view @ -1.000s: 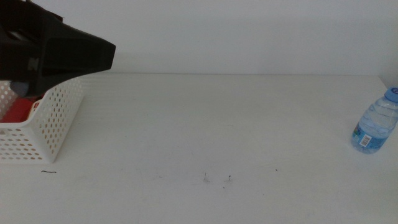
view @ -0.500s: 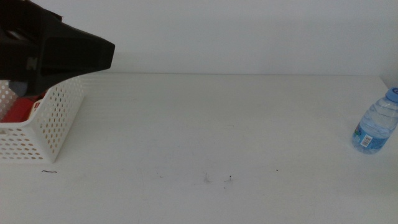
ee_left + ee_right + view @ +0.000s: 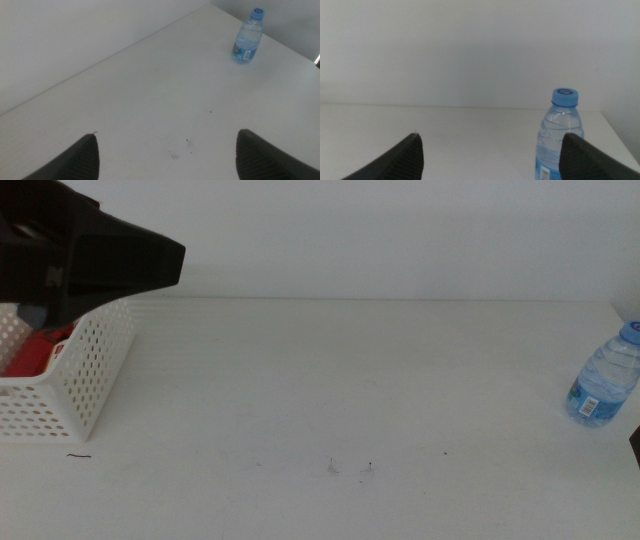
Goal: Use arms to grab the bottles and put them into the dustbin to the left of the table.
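The small clear blue-capped water bottle (image 3: 603, 376) stands upright near the table's right edge; it also shows in the left wrist view (image 3: 247, 36) and the right wrist view (image 3: 558, 136). The white perforated dustbin (image 3: 85, 375) sits at the left, with the red can (image 3: 30, 356) lying inside it. My left gripper (image 3: 125, 260) hovers over the dustbin, open and empty, its jaws wide apart in the left wrist view (image 3: 166, 134). My right gripper (image 3: 492, 135) is open and empty, facing the water bottle from a short way off. The yellow bottle is out of view.
The white table (image 3: 340, 380) has a few dark specks (image 3: 350, 468) near the front middle and a short dark mark (image 3: 78, 456) by the dustbin. A pale wall runs behind the table's far edge.
A dark sliver of the right gripper has come into the middle view at the right edge, below the water bottle. The left gripper has barely moved above the dustbin.
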Tool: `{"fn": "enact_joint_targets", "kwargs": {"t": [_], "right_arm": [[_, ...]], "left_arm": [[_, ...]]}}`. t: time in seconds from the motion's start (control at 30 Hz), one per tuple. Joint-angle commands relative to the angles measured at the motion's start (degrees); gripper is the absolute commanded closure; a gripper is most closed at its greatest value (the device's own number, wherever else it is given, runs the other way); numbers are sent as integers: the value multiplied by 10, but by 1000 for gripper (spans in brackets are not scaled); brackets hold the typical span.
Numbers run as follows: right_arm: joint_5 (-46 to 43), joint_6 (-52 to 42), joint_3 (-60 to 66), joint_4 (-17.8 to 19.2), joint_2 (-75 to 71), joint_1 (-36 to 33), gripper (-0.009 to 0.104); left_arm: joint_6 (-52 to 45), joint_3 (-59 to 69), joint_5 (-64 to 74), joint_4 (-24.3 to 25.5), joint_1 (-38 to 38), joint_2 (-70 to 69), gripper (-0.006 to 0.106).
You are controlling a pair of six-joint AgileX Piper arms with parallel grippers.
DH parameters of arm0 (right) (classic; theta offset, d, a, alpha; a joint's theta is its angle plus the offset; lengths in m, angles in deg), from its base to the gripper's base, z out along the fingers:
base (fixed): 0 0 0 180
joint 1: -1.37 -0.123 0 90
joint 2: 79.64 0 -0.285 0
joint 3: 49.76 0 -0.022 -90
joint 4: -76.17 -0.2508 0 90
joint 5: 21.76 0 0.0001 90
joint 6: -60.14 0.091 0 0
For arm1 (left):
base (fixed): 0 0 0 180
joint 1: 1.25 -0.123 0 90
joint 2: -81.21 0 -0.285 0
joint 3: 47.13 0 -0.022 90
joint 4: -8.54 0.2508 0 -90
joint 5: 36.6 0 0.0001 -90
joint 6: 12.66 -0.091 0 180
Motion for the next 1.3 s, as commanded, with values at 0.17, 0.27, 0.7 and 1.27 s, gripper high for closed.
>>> {"fn": "enact_joint_targets", "kwargs": {"t": [0.17,0.27,0.7,1.27], "right_arm": [[-17,25,2,-5,2,5,4],[-29,25,2,-5,2,5,4],[1,23,2,-9,42,5,4],[-270,-151,2,-171,365,5,4]], "left_arm": [[2,-5,-13,0,4,-1,7],[2,-5,-13,0,4,-1,7],[2,-5,-13,0,4,-1,7],[2,-5,-13,3,4,-1,7]]}}
